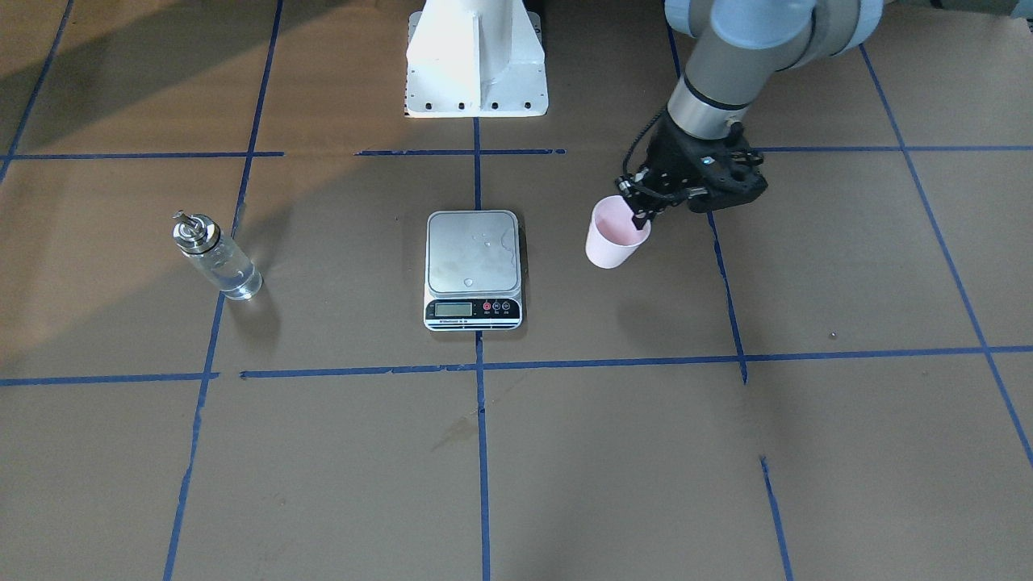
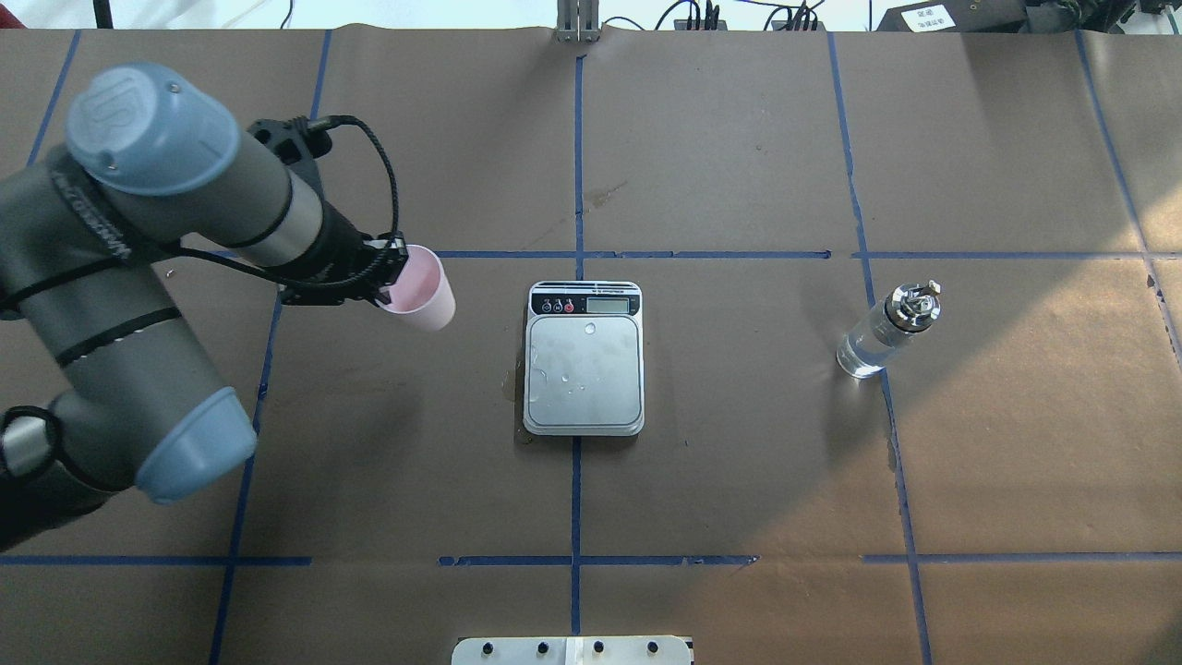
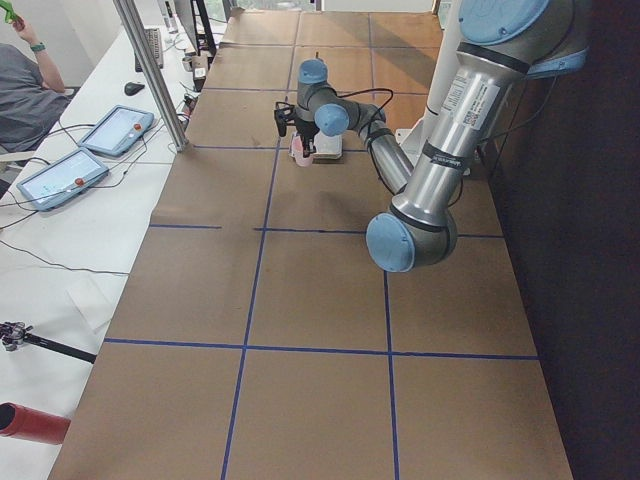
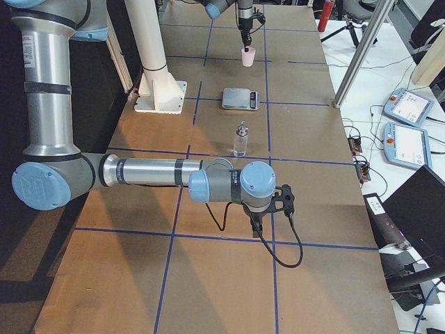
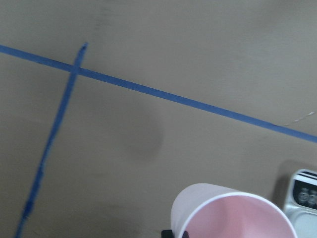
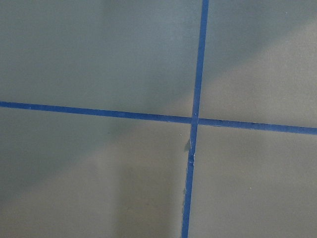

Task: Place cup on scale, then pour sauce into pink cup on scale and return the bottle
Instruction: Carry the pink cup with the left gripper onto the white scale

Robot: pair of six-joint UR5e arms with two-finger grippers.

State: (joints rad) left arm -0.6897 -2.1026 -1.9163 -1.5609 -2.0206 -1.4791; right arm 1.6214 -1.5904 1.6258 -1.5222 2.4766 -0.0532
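Pink cup: pale pink, tapered, plain rim, mouth up, inside dry; held off the table by its rim in the left gripper, on the robot's left of the scale and apart from it.
Kitchen scale: flat, silver platform with a few droplets, white body, black LCD strip facing away from the robot; lies mid-table on a blue tape line.
Glass bottle: clear cylinder, silver collar and pourer spout; stands upright on the robot's right, well apart from the scale.
Sauce: colourless liquid inside the bottle.
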